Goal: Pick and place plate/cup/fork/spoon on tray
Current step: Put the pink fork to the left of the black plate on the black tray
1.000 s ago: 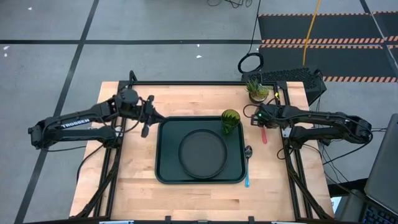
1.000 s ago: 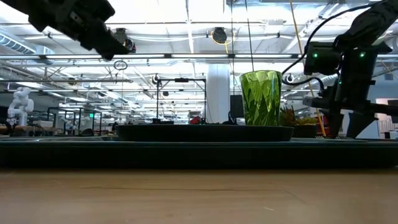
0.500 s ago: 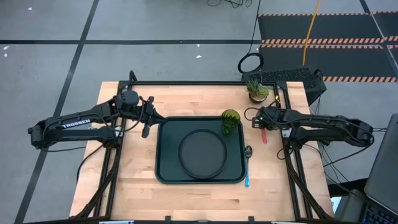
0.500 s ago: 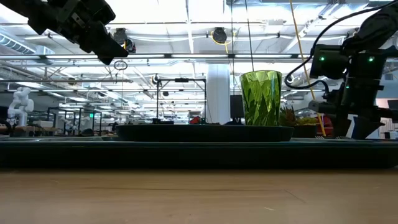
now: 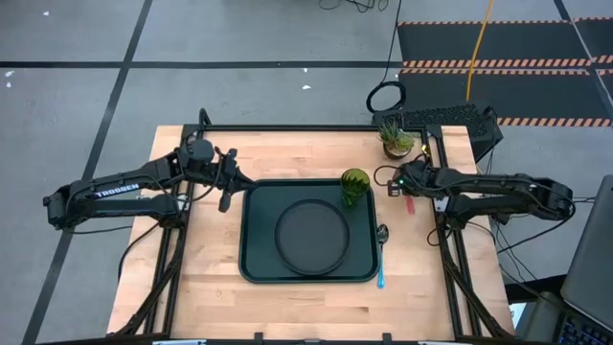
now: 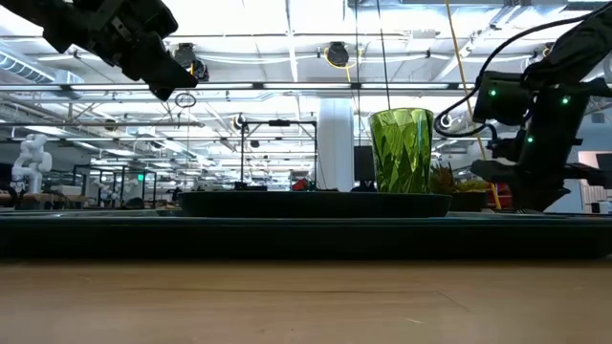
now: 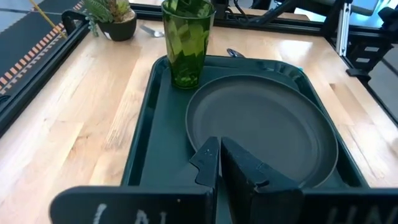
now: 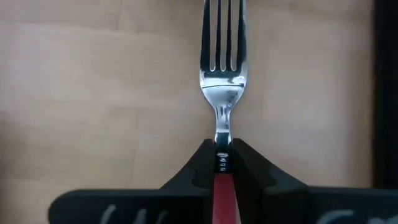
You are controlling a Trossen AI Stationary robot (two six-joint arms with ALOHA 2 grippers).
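Note:
The dark green tray (image 5: pixel 257 266) lies in the middle of the table and holds the round dark plate (image 5: pixel 311 235) and, at its far right corner, the green cup (image 5: pixel 355 185), standing upright. The blue-handled spoon (image 5: pixel 381 251) rests on the wood along the tray's right edge. The red-handled fork (image 5: pixel 409 207) lies on the wood to the right of the cup, with my right gripper (image 5: pixel 406 188) shut on it. My left gripper (image 5: pixel 223 201) hangs shut above the tray's left edge, holding nothing. My right gripper pinches the fork between its two fingers, at the top of the red handle (image 8: pixel 221 186) where it meets the metal neck (image 8: pixel 222 134). The fingers come from above, one on each side of the handle. The tines (image 8: pixel 222 37) stick out beyond the fingers, close over the wood.
A small potted plant (image 5: pixel 395 137) stands at the table's far right corner, just beyond the right gripper. Bare wood lies to the left of the tray and along the table's near edge. The black table frame runs along the sides.
My right gripper has shifted slightly over the fork and shut on its handle; a second ago its fingers stood apart. The fork, the cup, the plate and the spoon lie where they were.

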